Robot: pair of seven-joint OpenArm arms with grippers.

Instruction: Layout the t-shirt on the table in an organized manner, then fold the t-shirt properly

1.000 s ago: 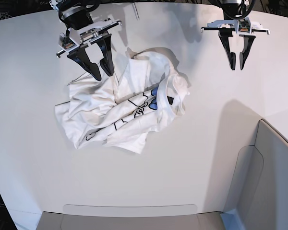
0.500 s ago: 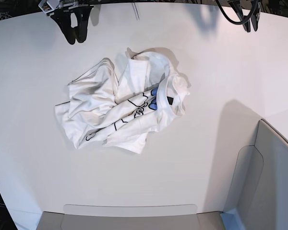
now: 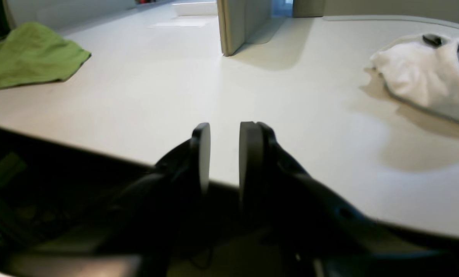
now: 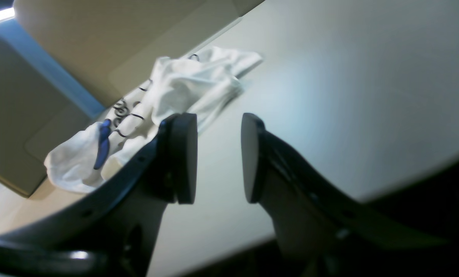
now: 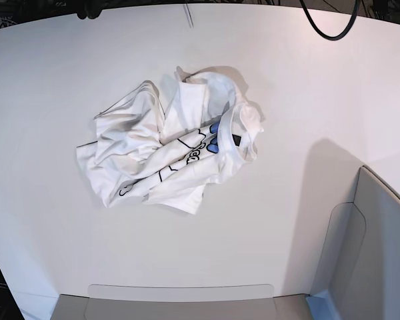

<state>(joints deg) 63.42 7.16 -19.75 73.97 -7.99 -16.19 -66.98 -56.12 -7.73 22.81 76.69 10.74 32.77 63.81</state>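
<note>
Our left gripper (image 3: 223, 154) and right gripper (image 4: 218, 157) hang empty, jaws parted, at the table (image 5: 307, 80) edge; the t-shirt (image 5: 170, 150) lies crumpled mid-table. Grabbing bunched layers could tangle it further.

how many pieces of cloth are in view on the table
2: the crumpled white t-shirt mid-table, and a green cloth at the left wrist view's far left; the base view doesn't show it.

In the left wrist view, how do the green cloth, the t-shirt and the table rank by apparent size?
1. table
2. green cloth and t-shirt: similar; both run off the frame, so unranked.
</note>
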